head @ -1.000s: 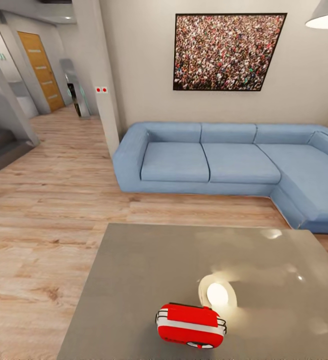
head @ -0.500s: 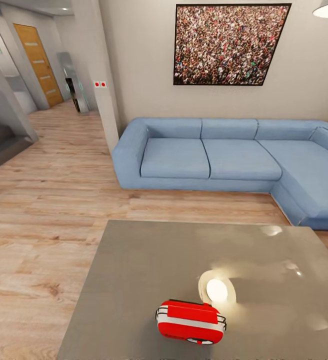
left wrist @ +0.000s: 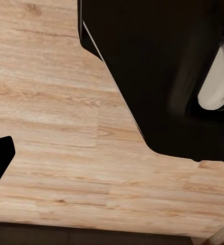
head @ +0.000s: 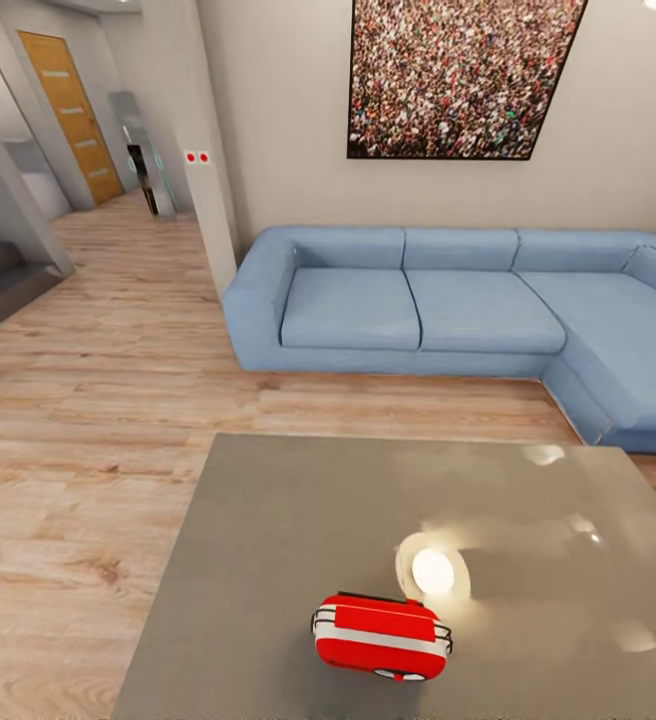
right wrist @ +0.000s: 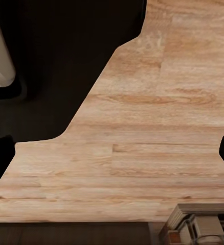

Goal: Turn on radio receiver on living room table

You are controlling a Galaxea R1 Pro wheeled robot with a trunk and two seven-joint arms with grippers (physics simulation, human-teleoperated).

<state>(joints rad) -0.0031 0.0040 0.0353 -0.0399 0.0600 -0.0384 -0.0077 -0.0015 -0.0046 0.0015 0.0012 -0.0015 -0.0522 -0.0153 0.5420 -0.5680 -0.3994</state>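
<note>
Low in the head frame, just right of centre, radio receiver (head: 382, 636) lies long-axis crosswise on table (head: 268, 540); nearer arm and finger state can't be told.

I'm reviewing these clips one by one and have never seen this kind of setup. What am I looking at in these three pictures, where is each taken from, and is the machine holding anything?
These are simulator renders from a wheeled robot with two arms, steered by a person. The large picture comes from a camera on its head, looking forward and down into a living room. Nearest is a low table with a glossy grey top, and on it lies a small red radio receiver with a pale band. A bright spot beside it looks like a lamp's reflection. Beyond stand a blue sofa and a framed crowd picture.

The two smaller pictures come from cameras near each arm's gripper. Both look down at the wood floor, with dark parts of the robot's own body alongside. Nothing is seen held, and whether the grippers are open cannot be told.
</note>
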